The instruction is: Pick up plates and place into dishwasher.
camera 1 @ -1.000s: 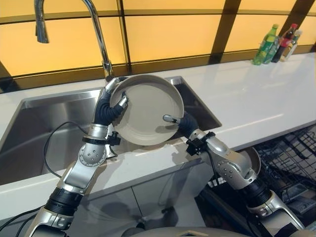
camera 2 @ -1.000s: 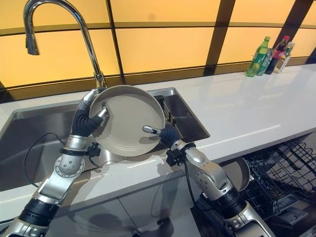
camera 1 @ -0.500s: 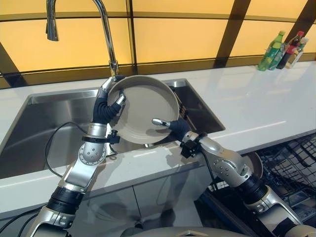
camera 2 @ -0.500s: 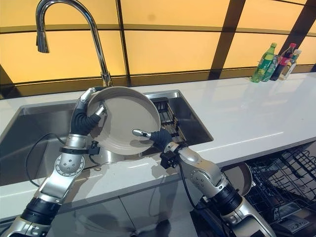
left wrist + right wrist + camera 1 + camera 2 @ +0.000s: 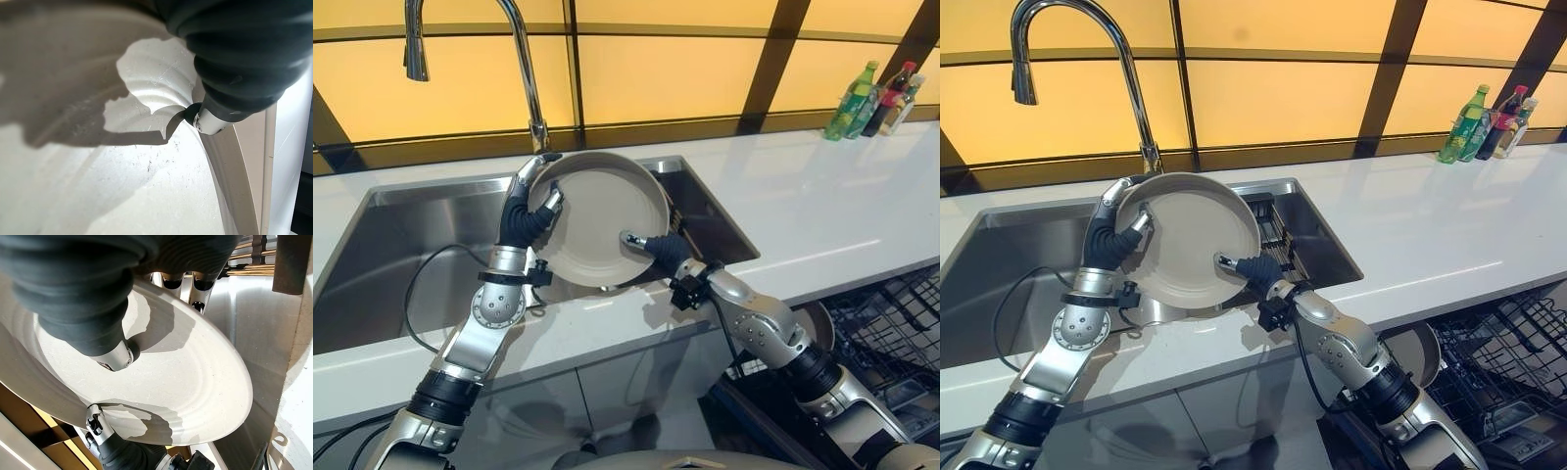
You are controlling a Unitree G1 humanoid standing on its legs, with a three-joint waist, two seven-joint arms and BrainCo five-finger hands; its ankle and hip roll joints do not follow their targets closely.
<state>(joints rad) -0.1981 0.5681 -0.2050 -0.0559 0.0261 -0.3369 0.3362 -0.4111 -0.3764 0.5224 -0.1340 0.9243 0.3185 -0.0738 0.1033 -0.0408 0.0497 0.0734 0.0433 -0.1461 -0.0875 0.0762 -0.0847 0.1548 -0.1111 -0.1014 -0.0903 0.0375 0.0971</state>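
Note:
A round beige plate (image 5: 597, 220) with a raised rim is held tilted on edge above the sink's right half, its inner face towards me. My left hand (image 5: 521, 217) is shut on its left rim, the thumb (image 5: 208, 120) pressed on the inner face and the fingers behind. My right hand (image 5: 664, 252) grips the lower right rim. Its thumb (image 5: 115, 357) lies on the plate's face (image 5: 195, 382) and its fingers (image 5: 195, 284) curl behind the edge.
A steel sink (image 5: 401, 235) with a tall faucet (image 5: 524, 59) lies under the plate, with a slotted rack (image 5: 1268, 230) at its right end. White counter (image 5: 803, 196) runs right to several bottles (image 5: 871, 88). The open dishwasher rack (image 5: 891, 323) sits lower right, with another dish (image 5: 818, 318) in it.
The view shifted after the earliest frames. The plate stays held by my left hand over the sink, and my right hand has just closed on it. My right thumb has closed down onto the plate's face.

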